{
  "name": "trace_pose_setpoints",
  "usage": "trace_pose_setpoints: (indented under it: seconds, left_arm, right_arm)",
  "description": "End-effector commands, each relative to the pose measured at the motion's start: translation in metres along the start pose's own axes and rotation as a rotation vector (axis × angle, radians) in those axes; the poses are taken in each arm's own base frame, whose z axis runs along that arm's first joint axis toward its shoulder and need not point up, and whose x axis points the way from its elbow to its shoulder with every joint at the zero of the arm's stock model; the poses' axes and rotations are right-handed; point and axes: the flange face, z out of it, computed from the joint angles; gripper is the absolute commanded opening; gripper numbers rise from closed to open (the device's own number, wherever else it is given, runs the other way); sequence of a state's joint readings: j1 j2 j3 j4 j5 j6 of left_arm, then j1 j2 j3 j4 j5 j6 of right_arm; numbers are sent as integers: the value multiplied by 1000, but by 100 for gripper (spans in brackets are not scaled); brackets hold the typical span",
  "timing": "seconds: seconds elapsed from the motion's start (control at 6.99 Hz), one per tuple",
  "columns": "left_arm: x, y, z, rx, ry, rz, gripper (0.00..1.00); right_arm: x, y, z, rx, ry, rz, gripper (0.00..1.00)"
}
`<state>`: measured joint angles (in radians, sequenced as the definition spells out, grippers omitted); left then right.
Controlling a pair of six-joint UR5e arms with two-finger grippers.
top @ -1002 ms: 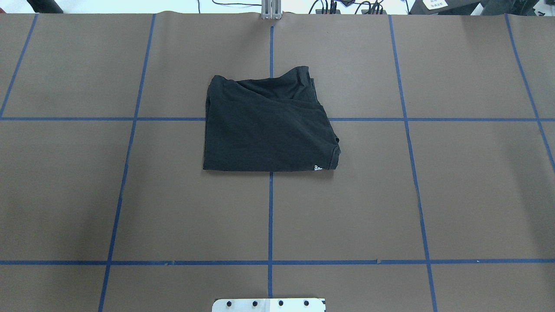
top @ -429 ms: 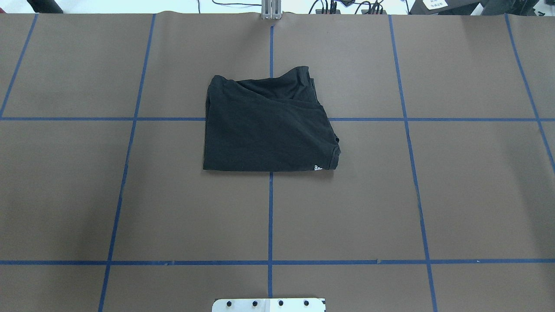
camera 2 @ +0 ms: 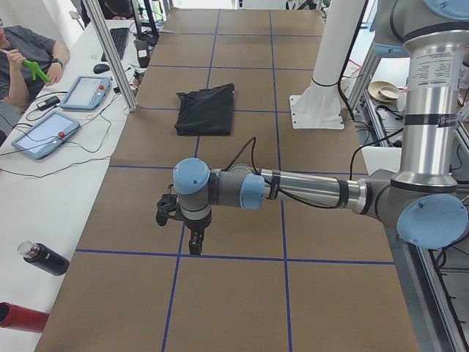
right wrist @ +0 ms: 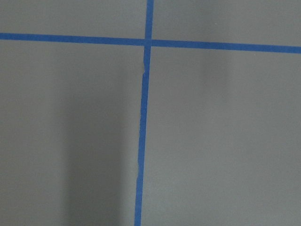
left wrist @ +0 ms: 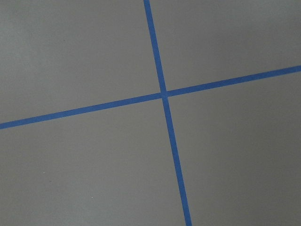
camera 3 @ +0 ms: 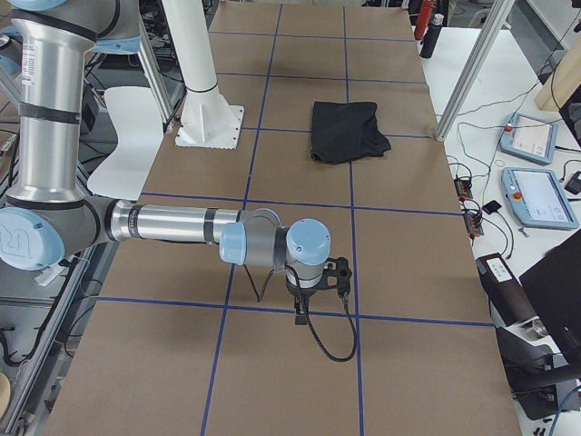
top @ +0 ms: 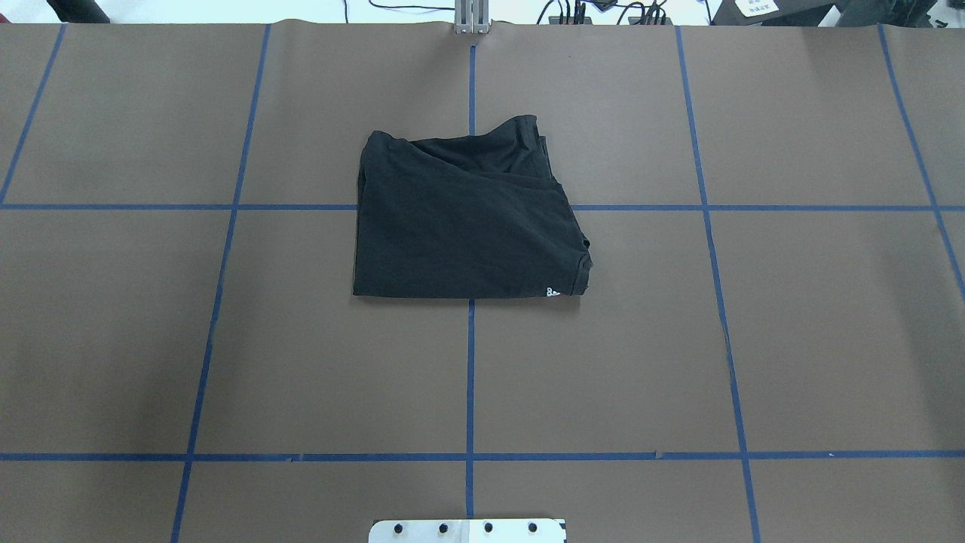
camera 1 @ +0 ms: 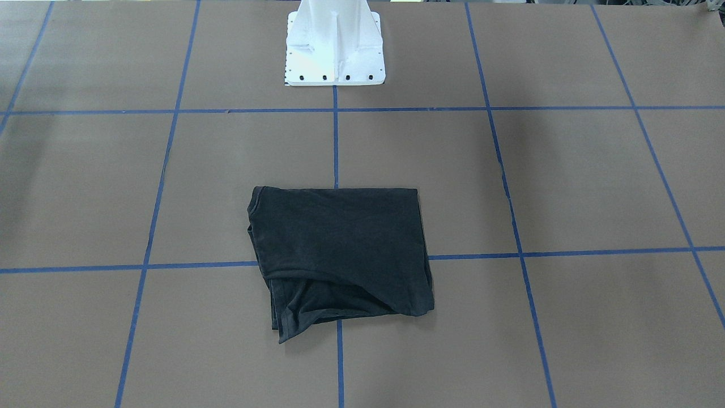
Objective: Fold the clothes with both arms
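Note:
The black T-shirt point(top: 464, 219) lies folded into a rough square at the middle of the brown table, with a small white mark at its near right corner. It also shows in the front-facing view point(camera 1: 340, 249) and in both side views point(camera 2: 207, 110) point(camera 3: 345, 130). My left gripper point(camera 2: 194, 248) points down over a tape crossing, far from the shirt. My right gripper point(camera 3: 301, 315) hangs the same way at the other end of the table. Both show only in the side views, so I cannot tell if they are open or shut. Both wrist views show only bare table and tape.
Blue tape lines point(top: 470, 377) divide the table into a grid. The white pedestal base point(camera 1: 334, 45) stands at the robot's edge. Tablets point(camera 2: 44, 133), a dark bottle point(camera 2: 42, 258) and a seated person point(camera 2: 22, 55) are on a side bench.

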<state>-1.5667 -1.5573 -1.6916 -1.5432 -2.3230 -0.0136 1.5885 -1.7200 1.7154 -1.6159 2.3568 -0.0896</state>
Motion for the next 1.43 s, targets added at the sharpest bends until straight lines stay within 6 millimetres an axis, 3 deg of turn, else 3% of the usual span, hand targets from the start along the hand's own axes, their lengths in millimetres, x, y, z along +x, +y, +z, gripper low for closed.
trace_pose_setpoints:
  seconds: [0.0,1.29]
  left_arm:
    - [0,-1,-1,2,-1,-3,100]
    - [1,-1,-1,3,-1,-2,100]
  right_arm:
    - [1,1,0,0,4,67,100]
    - [-4,-5,-6,14,7,101,100]
